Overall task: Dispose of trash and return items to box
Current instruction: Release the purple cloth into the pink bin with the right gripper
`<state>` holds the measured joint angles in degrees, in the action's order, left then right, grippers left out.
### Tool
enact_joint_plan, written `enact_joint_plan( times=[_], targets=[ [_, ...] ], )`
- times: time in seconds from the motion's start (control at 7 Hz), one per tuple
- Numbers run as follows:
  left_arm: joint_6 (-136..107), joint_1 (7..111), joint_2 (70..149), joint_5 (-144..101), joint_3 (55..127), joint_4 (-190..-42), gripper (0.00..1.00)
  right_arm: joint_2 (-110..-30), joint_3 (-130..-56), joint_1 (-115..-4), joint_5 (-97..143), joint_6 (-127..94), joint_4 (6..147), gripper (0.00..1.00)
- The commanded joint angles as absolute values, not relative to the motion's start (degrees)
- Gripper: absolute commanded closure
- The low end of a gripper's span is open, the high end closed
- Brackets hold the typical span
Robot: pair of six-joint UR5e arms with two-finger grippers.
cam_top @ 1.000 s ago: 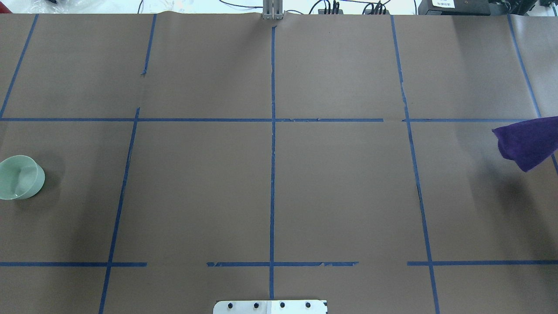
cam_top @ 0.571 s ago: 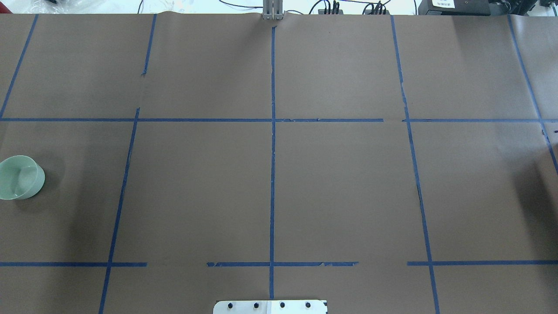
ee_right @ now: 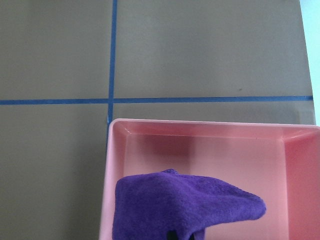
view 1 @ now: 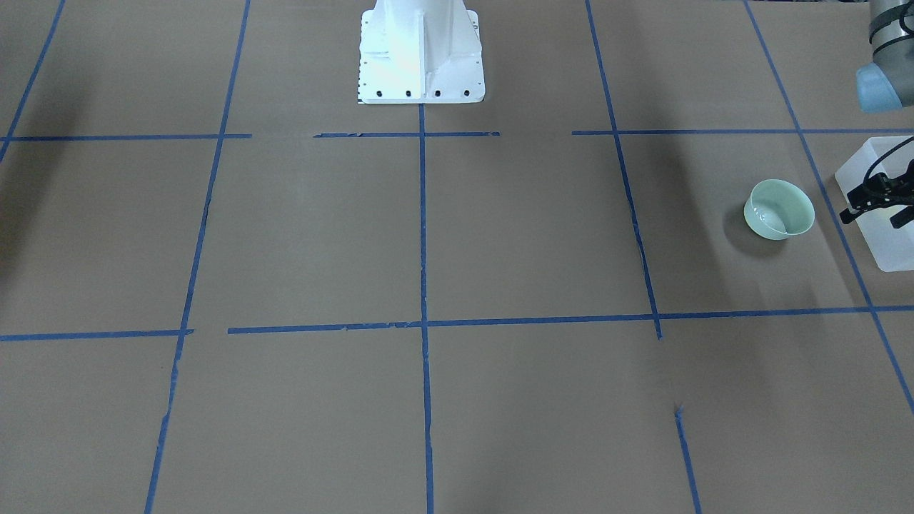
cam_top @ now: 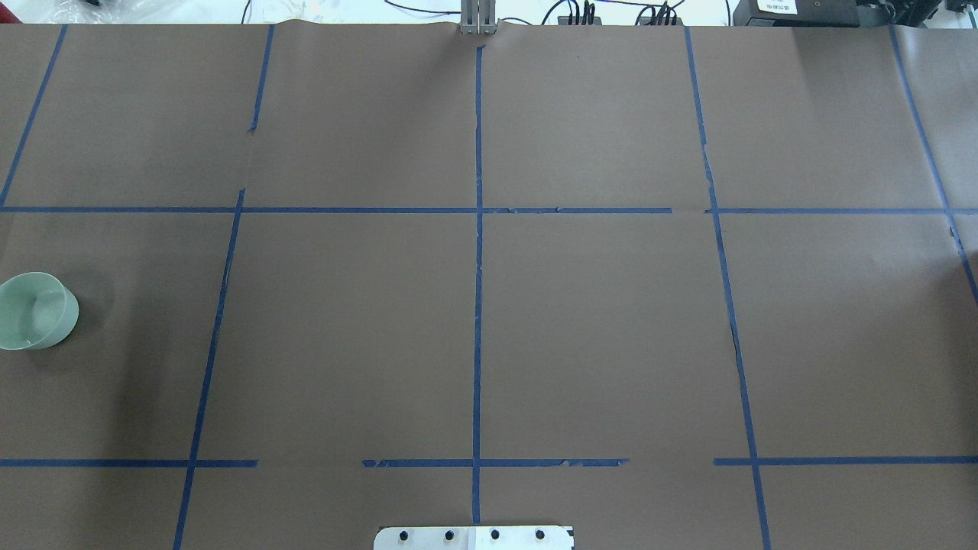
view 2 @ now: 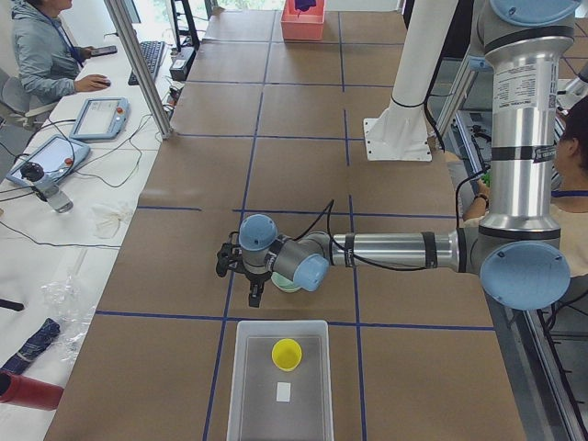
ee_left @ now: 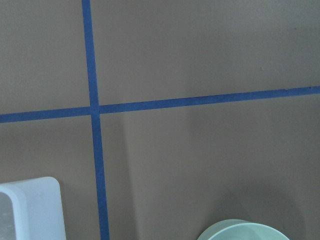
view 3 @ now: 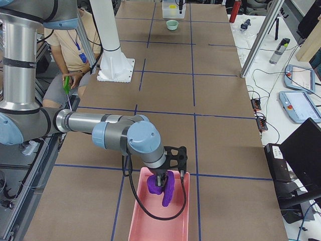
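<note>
Exterior front-facing shows you the left hand (view 1: 872, 216) spread empty beside the box (view 1: 892, 250) at the counter (view 1: 500, 235) edge; right hand (view 3: 161, 182): cannot tell.

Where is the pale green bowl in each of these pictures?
Front-facing: bowl at right, beside the box.
Overhead: bowl at left edge.
Exterior left: bowl at centre, mostly hidden behind the left arm.
Exterior right: bowl far, top centre.
Left wrist: bowl at bottom edge.
Right wrist: not in it.
Landmark: the box beside it, absent overhead and in right wrist.
</note>
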<state>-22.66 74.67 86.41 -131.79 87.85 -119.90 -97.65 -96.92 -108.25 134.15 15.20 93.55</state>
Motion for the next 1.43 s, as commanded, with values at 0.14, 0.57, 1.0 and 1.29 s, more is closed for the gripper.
enact_joint_plan(
  times=[0.14, 0.57, 1.0, 1.29],
  targets=[
    [-24.16, 72.09, 86.48, -130.69, 87.63, -120.15, 0.01, -96.24, -87.21, -103.82, 132.72, 18.11, 93.25, 1.00],
    [-24.08, 66.90, 86.13, -130.43, 87.54, -120.15, 0.01, -96.33, -84.11, -100.91, 134.55, 17.14, 84.92, 0.00],
    [-23.82, 63.11, 83.50, -130.60, 87.45, -121.20, 0.01, -95.71, -92.07, -92.33, 141.15, 3.77, 84.64, 0.00],
    [-23.82, 61.97, 82.62, -130.69, 87.36, -121.98, 0.11, -95.63, -98.32, -89.14, 144.73, -3.82, 84.81, 0.00]
  ],
)
